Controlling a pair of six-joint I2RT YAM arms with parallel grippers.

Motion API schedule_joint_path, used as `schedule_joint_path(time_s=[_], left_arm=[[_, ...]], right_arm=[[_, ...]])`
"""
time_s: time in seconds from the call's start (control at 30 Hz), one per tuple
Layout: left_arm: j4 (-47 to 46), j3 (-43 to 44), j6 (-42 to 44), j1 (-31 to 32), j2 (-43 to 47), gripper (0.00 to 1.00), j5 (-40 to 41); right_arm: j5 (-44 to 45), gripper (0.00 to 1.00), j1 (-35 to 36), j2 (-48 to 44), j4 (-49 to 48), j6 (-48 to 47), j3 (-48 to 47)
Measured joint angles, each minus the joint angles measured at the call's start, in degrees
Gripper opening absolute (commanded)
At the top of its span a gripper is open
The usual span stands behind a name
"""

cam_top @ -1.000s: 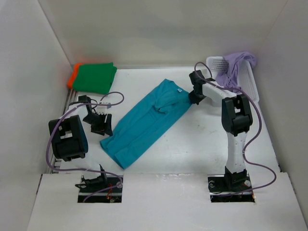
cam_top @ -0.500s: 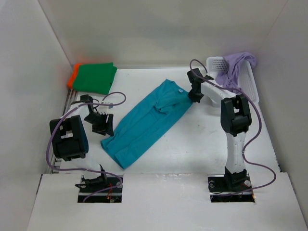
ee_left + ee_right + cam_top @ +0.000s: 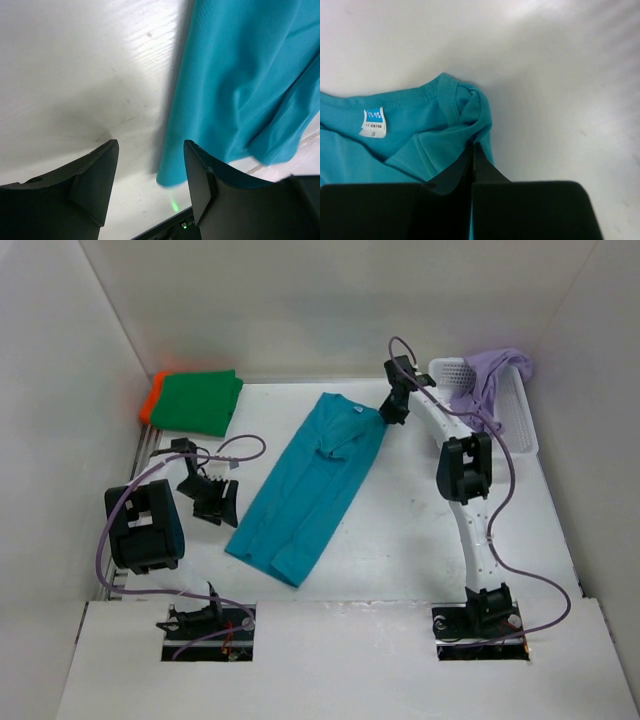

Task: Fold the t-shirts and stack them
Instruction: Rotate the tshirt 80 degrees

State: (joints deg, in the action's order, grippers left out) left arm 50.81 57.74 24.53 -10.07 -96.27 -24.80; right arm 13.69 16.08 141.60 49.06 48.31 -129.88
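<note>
The teal blue t-shirt (image 3: 310, 480) lies stretched out lengthwise on the table, collar toward the back. My right gripper (image 3: 392, 412) is shut on the cloth at its shoulder beside the collar; in the right wrist view the closed gripper (image 3: 472, 148) pinches a bunched fold of the teal shirt (image 3: 440, 145) near the size label (image 3: 373, 122). My left gripper (image 3: 222, 502) stands open just left of the shirt's lower edge. In the left wrist view a blurred corner of the teal shirt (image 3: 240, 85) shows between its fingers (image 3: 95, 175), ungripped. A folded dark green t-shirt (image 3: 200, 400) rests on an orange t-shirt (image 3: 153, 398) at the back left.
A white mesh basket (image 3: 518, 418) stands at the back right with the lavender t-shirt (image 3: 492, 378) draped in it. White walls close in the table on the left, back and right. The left arm's bulky elbow (image 3: 145, 525) sits near the left wall.
My right gripper has pulled the shirt's collar end toward the back and left. The shirt has swung straighter and its hem has slid right, away from the left gripper, which barely moved.
</note>
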Motion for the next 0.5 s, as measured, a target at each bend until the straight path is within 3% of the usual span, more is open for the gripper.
schedule_joint_path(time_s=[0.07, 0.17, 0.27, 0.4, 0.5], left_arm=[[0.5, 0.0, 0.0, 1.2, 0.0, 0.53, 0.2], [0.9, 0.2, -0.1, 4.0, 0.0, 0.53, 0.2], [1.0, 0.6, -0.4, 6.3, 0.0, 0.53, 0.1], [0.9, 0.6, -1.3, 7.1, 0.0, 0.53, 0.2], [0.7, 0.6, -1.9, 6.8, 0.0, 0.53, 0.5]], right_arm=[[-1.6, 0.05, -0.3, 5.0, 0.2, -0.9, -7.7], [-4.2, 0.32, -0.4, 8.6, -0.4, -2.2, -12.7], [-6.7, 0.46, -0.4, 8.6, -1.2, -4.8, -12.5], [-7.1, 0.59, -0.2, 2.5, -4.7, -8.5, -2.7], [-5.7, 0.61, 0.7, -9.2, -8.4, -10.5, 12.7]])
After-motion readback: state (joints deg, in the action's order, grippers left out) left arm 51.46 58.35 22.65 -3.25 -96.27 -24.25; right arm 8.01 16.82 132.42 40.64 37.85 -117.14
